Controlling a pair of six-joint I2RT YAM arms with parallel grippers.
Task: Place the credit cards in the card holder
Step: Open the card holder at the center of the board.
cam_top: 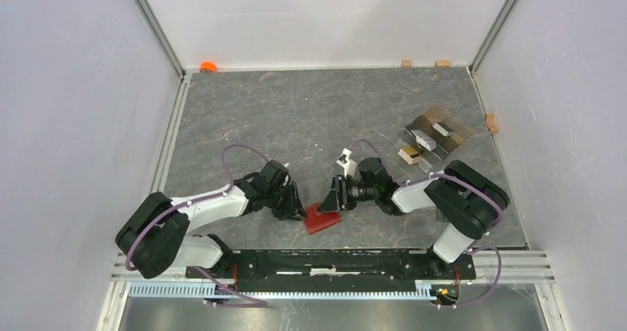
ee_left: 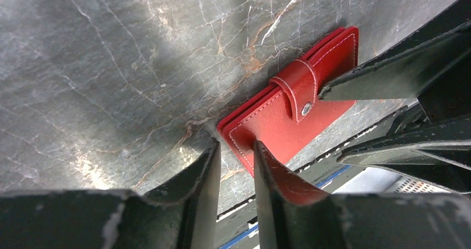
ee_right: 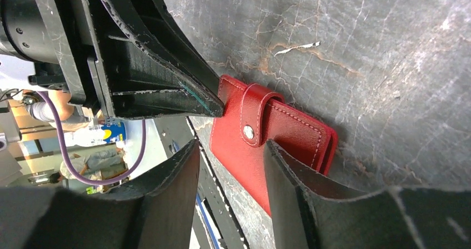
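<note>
My overhead camera sits above and behind the arms [cam_top: 211, 207], looking down on the whole table [cam_top: 296, 117] from far off. Each wrist camera hangs very close over the tabletop, the left one facing right, the right one facing left, toward each other. All three views share the red card holder [cam_top: 322, 219] near the front edge.

The card holder [cam_top: 322, 219] is laid on the table [cam_top: 296, 117] near its front edge, between the two grippers. The left gripper [cam_top: 299, 212] is set at its left side and the right gripper [cam_top: 333, 201] at its right. A tray [cam_top: 463, 132] holding blocks [cam_top: 410, 154] is placed well apart, behind and to the right.
</note>
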